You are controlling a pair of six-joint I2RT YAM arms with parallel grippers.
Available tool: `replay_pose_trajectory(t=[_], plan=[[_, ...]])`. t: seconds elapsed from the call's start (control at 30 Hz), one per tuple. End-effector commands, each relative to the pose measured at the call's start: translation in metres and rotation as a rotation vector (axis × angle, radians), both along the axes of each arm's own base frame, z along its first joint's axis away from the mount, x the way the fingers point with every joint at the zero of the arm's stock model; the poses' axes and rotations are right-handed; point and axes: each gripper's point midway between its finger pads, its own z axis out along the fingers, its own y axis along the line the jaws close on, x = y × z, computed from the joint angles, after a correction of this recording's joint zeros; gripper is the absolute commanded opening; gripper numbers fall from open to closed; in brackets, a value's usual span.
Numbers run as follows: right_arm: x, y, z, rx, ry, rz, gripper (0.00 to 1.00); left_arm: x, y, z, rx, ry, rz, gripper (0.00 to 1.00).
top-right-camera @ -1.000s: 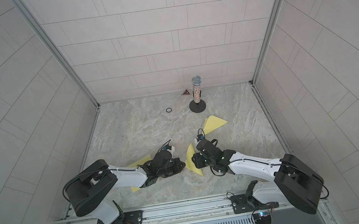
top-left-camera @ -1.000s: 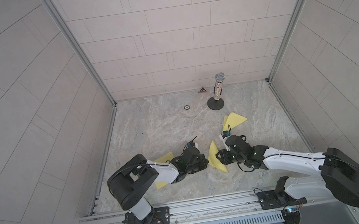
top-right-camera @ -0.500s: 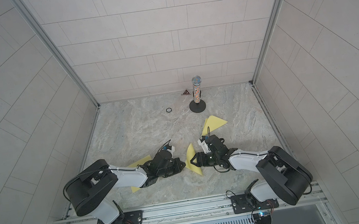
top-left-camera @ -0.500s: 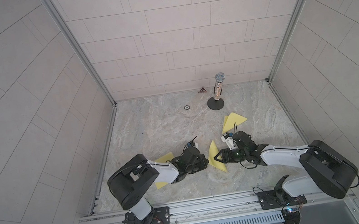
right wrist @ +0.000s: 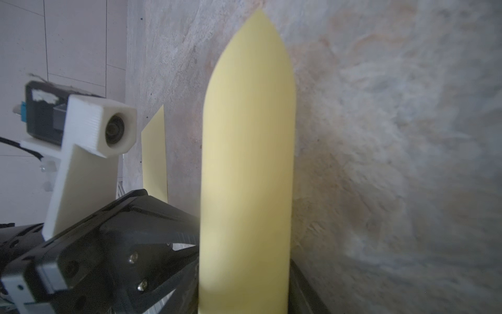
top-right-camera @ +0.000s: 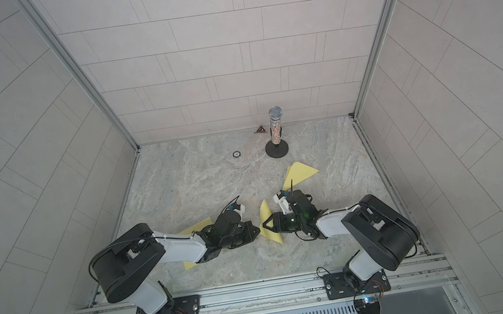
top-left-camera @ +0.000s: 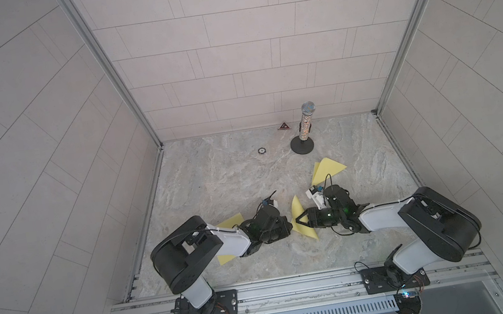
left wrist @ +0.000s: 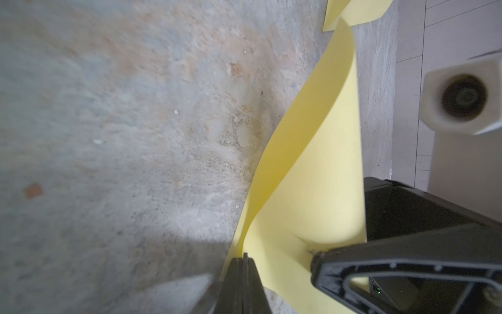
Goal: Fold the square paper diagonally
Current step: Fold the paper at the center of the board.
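- Spare yellow sheet: flat under the left arm, behind the left pincer; a sweep of that arm could drag it
- Left pincer: closed on the near edge of the square paper, which leaves its tip in the left wrist view; the bite looks shallow, so a pull from the far side could slip or tear it
- Square paper: between the two pincer tips, bowed up off the table, no crease seen; corners may meet askew
- Right pincer: jaws parted astride the paper, just opposite the left pincer; closing on the bulge could set a crooked crease, and the tips could collide
- Folded yellow sheet: beyond the right pincer, apart; little risk
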Motion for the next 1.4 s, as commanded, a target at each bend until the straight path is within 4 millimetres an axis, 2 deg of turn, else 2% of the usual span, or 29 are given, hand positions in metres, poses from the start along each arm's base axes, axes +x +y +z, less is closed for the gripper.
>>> replay_pose_trajectory(t=[0.0, 0.27, 0.4, 0.53, 0.9, 1.37], plan=[[-0.006, -0.011, -0.019, -0.047, 0.05, -0.04, 0.43, -0.017, 0.031, -0.04, 0.16, 0.08, 0.012, 0.0], [-0.006, -0.022, -0.028, -0.089, 0.053, -0.075, 0.29, -0.017, 0.031, -0.041, 0.159, 0.082, 0.012, 0.0], [-0.006, -0.023, -0.029, -0.089, 0.054, -0.078, 0.29, -0.017, 0.031, -0.041, 0.159, 0.082, 0.014, 0.0], [-0.005, -0.027, -0.031, -0.093, 0.06, -0.093, 0.34, -0.017, 0.031, -0.042, 0.159, 0.08, 0.015, 0.0], [-0.008, -0.032, -0.041, -0.116, 0.068, -0.1, 0.26, -0.017, 0.031, -0.042, 0.154, 0.077, 0.017, 0.0], [-0.01, -0.033, -0.05, -0.156, 0.079, -0.123, 0.31, -0.017, 0.031, -0.042, 0.15, 0.077, 0.017, 0.13]])
